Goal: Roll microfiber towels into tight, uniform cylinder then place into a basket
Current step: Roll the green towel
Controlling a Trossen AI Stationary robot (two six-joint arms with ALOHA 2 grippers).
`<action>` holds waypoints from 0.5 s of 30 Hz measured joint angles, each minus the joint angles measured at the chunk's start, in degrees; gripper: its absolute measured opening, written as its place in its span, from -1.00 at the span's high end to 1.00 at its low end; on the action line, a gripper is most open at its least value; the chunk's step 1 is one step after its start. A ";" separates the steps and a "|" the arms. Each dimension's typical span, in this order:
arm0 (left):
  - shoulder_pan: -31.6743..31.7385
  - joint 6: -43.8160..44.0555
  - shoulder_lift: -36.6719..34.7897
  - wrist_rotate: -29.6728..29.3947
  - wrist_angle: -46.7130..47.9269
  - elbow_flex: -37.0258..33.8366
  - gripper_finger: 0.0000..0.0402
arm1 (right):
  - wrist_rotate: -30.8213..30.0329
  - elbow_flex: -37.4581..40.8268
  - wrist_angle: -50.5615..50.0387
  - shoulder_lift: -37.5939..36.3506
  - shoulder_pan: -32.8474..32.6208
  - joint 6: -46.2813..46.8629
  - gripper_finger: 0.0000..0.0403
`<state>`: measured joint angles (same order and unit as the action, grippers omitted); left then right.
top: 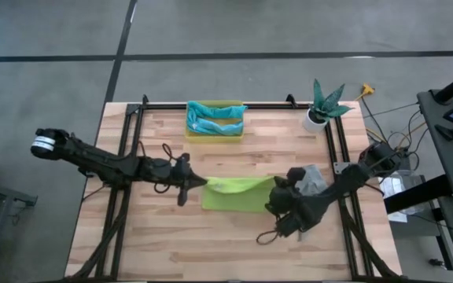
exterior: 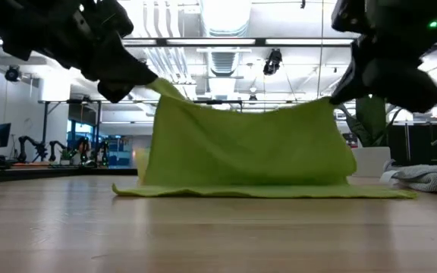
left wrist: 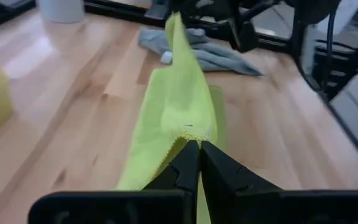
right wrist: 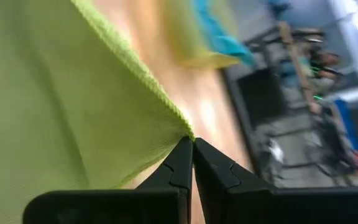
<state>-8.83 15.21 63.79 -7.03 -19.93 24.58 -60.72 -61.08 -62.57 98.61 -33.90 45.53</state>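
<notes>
Lime green towel (top: 238, 193): mid-worktop (top: 211, 244), two corners lifted, lower part lying flat.
Left tool (top: 198, 182): clenched on the towel's left corner.
Right tool (top: 278, 190): clenched on its right corner.
Grey towel (top: 313, 179): crumpled beside the right arm.
Basket (top: 214, 134): far edge, holding teal towel (top: 215, 118).
Writing: none readable.

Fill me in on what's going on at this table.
Both arms are holding the lime green towel up by opposite ends, its lower part resting on the wooden table. The left hand is shut on one corner, the right hand on the other. The yellow basket already holds teal and light blue towels. A grey towel lies crumpled near the right arm.
</notes>
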 joint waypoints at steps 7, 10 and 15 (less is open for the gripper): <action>0.03 -0.02 1.06 -3.17 0.07 -0.64 1.00 | -10.09 0.20 -5.84 0.00 1.06 10.56 0.96; 0.10 -0.80 0.90 -9.46 1.99 -0.64 1.00 | -12.05 0.20 -5.78 0.00 1.62 10.92 0.96; 0.34 -0.95 0.86 -17.22 4.53 -0.64 1.00 | -13.84 0.22 -5.63 0.02 3.25 10.34 0.96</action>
<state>-8.49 14.25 64.65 -24.25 -15.40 23.94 -74.57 -60.86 -68.19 98.63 -30.65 55.88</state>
